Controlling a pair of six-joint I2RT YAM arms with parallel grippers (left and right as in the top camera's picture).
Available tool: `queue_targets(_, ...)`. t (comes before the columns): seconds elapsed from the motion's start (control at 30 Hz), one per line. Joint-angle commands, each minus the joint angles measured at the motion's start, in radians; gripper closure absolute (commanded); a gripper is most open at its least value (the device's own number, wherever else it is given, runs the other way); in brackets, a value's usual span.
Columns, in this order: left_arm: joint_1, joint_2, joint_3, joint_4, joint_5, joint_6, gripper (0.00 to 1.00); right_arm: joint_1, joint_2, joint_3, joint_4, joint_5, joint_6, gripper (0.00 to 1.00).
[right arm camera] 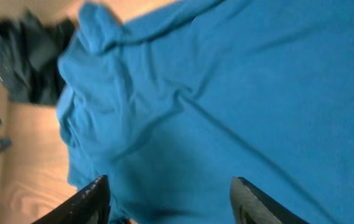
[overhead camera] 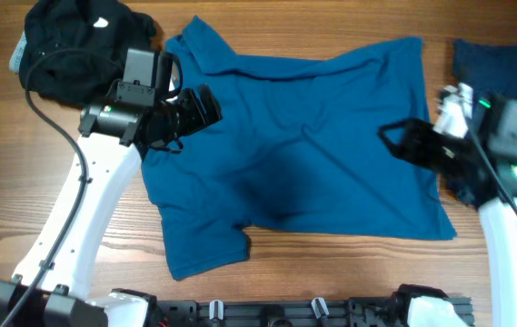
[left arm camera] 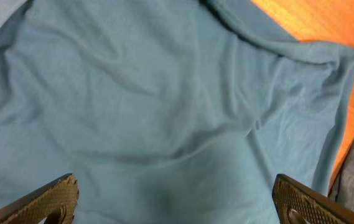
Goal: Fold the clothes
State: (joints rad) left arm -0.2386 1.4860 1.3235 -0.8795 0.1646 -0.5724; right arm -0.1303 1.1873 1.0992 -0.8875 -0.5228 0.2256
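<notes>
One white mark [overhead camera: 101,24] — black garment [overhead camera: 65,41] — unreadable.

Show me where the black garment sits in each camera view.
Overhead: black garment, top left corner, beside the collar of the blue shirt.
Left wrist: not in it.
Right wrist: the garment, blurred, at upper left, beyond the shirt.
Shared landmark: the blue shirt fills most of every view.
</notes>
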Motion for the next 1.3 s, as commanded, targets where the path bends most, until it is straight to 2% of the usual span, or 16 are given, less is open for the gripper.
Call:
queue_targets(0.0, 0.001, 0.087, 0.009, 0.056, 0.012, 0.042, 0.00, 0.134, 0.212, 0.107, 0.014, 0.142, 0.020, 0.33)
queue_targets(0.2, 0.001, 0.204, 0.009, 0.123, 0.031, 0.065, 0.00, 0.145, 0.462, 0.209, 0.019, 0.142, 0.044, 0.31)
queue_targets(0.23, 0.001, 0.220, 0.009, 0.120, 0.025, 0.065, 0.00, 0.140, 0.492, 0.214, 0.013, 0.149, 0.044, 0.28)
queue_targets(0.27, 0.001, 0.228, 0.009, 0.116, 0.021, 0.068, 0.00, 0.136, 0.506, 0.214, 0.006, 0.160, 0.047, 0.23)
queue_targets(0.37, 0.002, 0.234, 0.010, 0.098, 0.004, 0.068, 0.00, 0.127, 0.517, 0.214, -0.030, 0.264, 0.094, 0.22)
queue_targets(0.47, 0.009, 0.201, 0.010, 0.062, 0.001, 0.067, 0.00, 0.124, 0.488, 0.214, -0.079, 0.369, 0.123, 0.16)
queue_targets(0.57, 0.012, 0.148, 0.010, -0.005, 0.001, 0.046, 0.00, 0.124, 0.446, 0.214, -0.134, 0.393, 0.122, 0.07)
queue_targets(0.7, 0.010, 0.060, 0.010, -0.097, 0.000, -0.012, 0.00, 0.124, 0.389, 0.214, -0.203, 0.400, 0.123, 0.01)
queue_targets(1.0, -0.065, -0.294, 0.010, -0.244, -0.010, -0.027, 0.00, 0.124, 0.190, 0.214, -0.394, 0.399, 0.126, 0.01)
queue_targets(1.13, -0.091, -0.416, 0.010, -0.394, -0.017, -0.132, 0.00, 0.124, 0.090, 0.214, -0.474, 0.400, 0.135, 0.00)
queue_targets(1.27, -0.098, -0.469, 0.009, -0.495, -0.017, -0.175, 0.00, 0.124, 0.005, 0.214, -0.525, 0.428, 0.203, 0.00)
